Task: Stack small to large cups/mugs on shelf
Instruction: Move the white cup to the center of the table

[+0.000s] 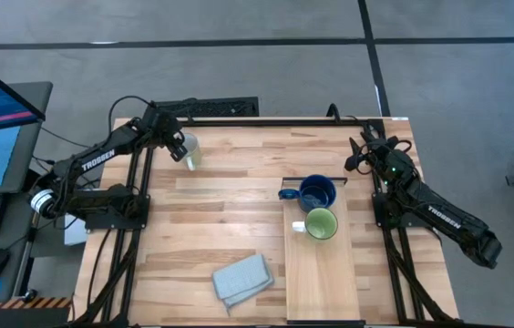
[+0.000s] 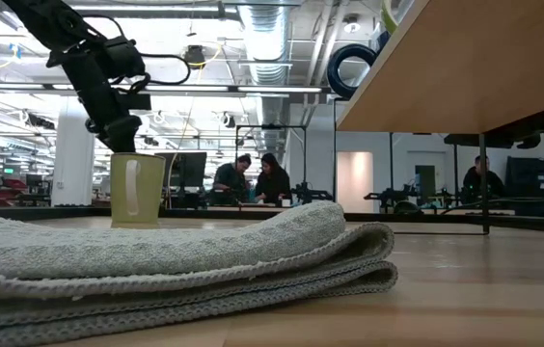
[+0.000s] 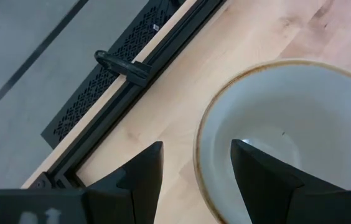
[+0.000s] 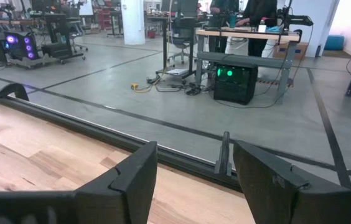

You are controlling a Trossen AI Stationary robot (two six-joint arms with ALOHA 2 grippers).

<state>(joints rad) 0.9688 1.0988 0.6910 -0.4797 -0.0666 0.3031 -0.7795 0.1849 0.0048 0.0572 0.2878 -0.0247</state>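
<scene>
The left gripper [image 1: 182, 146] is hanging over the cream mug [image 1: 190, 151] near the far left edge of the table [image 1: 230, 196], its fingers parted, one outside the rim and one dipping inside, presumably to pinch the wall for a lift; the mug is sitting upright on the wood. On the shelf [image 1: 321, 278], the blue mug [image 1: 316, 192] and green mug [image 1: 320, 223] are standing side by side, unstacked. The right gripper [image 1: 363, 151] is waiting at the far right corner, fingers spread and empty.
</scene>
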